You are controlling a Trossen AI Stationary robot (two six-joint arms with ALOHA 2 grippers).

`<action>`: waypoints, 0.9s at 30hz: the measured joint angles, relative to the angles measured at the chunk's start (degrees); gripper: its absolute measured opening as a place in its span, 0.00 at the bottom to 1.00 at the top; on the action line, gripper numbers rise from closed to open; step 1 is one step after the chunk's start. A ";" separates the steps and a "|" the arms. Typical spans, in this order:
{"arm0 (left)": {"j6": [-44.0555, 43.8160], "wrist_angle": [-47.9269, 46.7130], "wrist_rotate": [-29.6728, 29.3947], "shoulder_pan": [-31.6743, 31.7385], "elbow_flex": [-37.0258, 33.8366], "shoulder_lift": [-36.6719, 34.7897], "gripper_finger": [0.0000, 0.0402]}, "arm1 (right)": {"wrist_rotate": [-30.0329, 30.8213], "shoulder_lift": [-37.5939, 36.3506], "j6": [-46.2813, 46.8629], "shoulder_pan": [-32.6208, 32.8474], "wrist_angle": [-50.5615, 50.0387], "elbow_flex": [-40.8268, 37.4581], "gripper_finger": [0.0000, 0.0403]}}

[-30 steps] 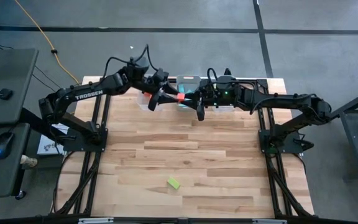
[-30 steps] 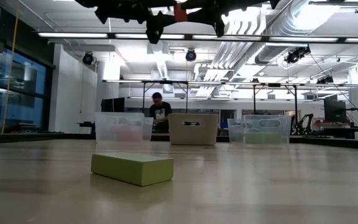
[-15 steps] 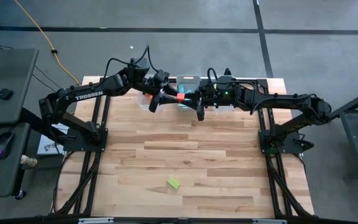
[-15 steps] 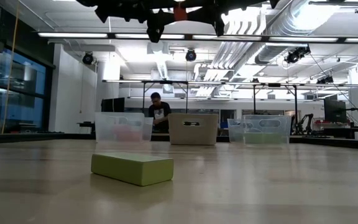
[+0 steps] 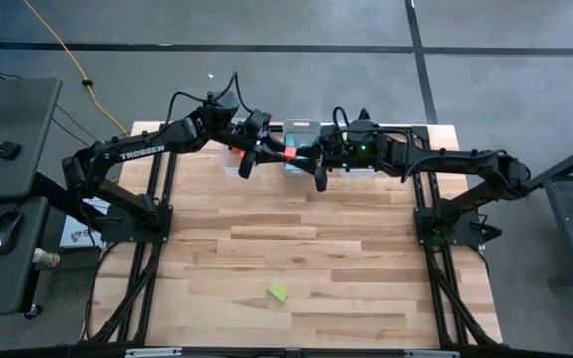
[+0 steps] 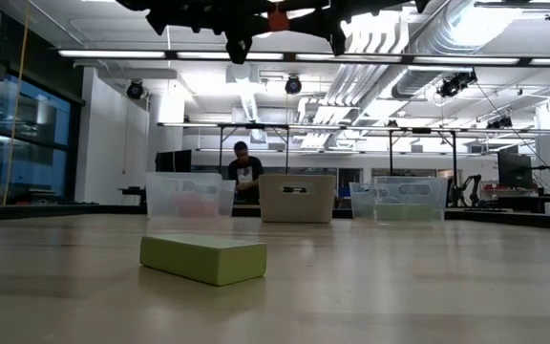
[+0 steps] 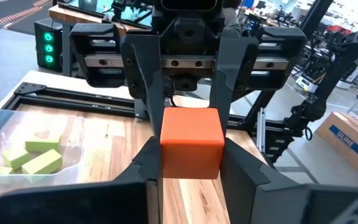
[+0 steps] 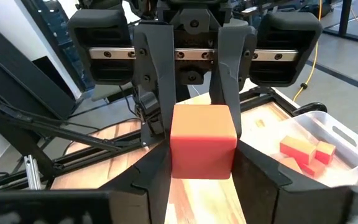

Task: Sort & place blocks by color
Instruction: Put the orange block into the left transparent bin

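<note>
High view: red-orange block [image 5: 289, 154] held aloft over far counter [image 5: 346, 249] edge, both grippers' fingers [image 7: 151, 155] closed on opposite flat faces. Block looks rigid, light, smooth; grip flat faces squarely.

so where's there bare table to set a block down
Most of the wooden table is bare: everything between the lone yellow-green block near the front edge and the clear plastic bins at the back. It is crowded at the back, where both grippers meet on a red-orange cube.
</note>
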 joint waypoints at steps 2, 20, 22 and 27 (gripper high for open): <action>-0.01 0.00 0.36 0.00 0.00 0.00 0.18 | 0.06 0.00 -0.01 0.02 0.00 0.00 0.35; -0.02 -0.44 0.54 1.08 0.00 0.00 0.17 | 1.10 -0.69 0.58 -0.68 -0.58 0.02 0.59; -0.02 -0.68 0.35 2.08 0.00 0.00 0.17 | 1.65 -1.41 0.58 -1.42 -0.93 0.02 0.60; 0.97 -1.02 0.32 5.11 0.00 0.00 0.17 | 4.09 -3.88 1.02 -3.22 -3.52 0.04 0.60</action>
